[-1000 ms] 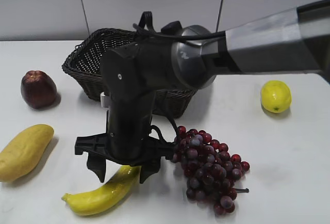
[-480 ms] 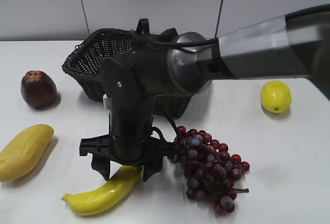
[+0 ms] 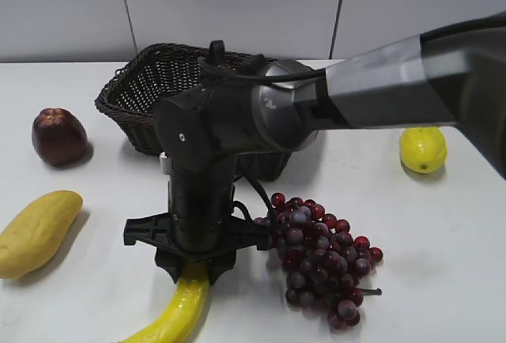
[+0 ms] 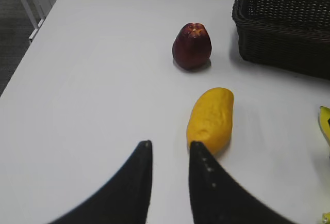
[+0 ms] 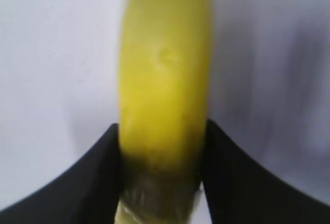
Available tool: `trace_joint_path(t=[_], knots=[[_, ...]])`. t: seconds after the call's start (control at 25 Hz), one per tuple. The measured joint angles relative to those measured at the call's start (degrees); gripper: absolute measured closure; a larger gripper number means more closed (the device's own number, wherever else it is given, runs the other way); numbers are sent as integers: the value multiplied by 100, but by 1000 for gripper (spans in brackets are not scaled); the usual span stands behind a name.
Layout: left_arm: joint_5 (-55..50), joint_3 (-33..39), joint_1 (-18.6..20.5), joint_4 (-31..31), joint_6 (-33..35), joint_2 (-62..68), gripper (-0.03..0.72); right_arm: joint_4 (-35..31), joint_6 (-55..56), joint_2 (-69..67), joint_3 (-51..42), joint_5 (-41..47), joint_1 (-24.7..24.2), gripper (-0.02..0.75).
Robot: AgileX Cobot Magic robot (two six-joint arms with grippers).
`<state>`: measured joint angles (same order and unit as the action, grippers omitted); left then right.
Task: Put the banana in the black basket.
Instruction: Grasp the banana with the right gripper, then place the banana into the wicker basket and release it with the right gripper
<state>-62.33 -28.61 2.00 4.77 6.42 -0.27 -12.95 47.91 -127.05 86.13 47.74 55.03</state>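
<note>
Exterior view: right gripper (image 3: 194, 268) points straight down, clamped on the banana (image 3: 175, 315).

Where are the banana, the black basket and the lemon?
banana (image 3: 183, 309): exterior view, on its yellow middle below the gripper.
black basket (image 3: 134, 90): exterior view, on its woven left wall.
lemon (image 3: 423, 148): exterior view, on its centre.

Glossy yellow banana (image 3: 180, 311) lies on the table, well in front of the woven black basket (image 3: 146, 90).
</note>
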Motion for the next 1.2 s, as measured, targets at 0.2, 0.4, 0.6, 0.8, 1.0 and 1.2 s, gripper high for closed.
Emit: trace_joint_path(t=[0.2, 0.4, 0.6, 0.8, 1.0, 1.2], knots=[[0, 0, 0, 0, 0, 0, 449, 19, -81, 0, 0, -7, 0, 393], [0, 0, 0, 0, 0, 0, 449, 47, -394, 61, 5, -7, 0, 393], [0, 0, 0, 0, 0, 0, 449, 38, -1068, 240, 318, 195, 0, 393], [0, 0, 0, 0, 0, 0, 449, -7, -1703, 542, 822, 600, 0, 393], [0, 0, 0, 0, 0, 0, 449, 144, -2165, 708, 1499, 1063, 0, 393], [0, 0, 0, 0, 0, 0, 449, 621, -2260, 726, 2304, 1213, -92, 393]])
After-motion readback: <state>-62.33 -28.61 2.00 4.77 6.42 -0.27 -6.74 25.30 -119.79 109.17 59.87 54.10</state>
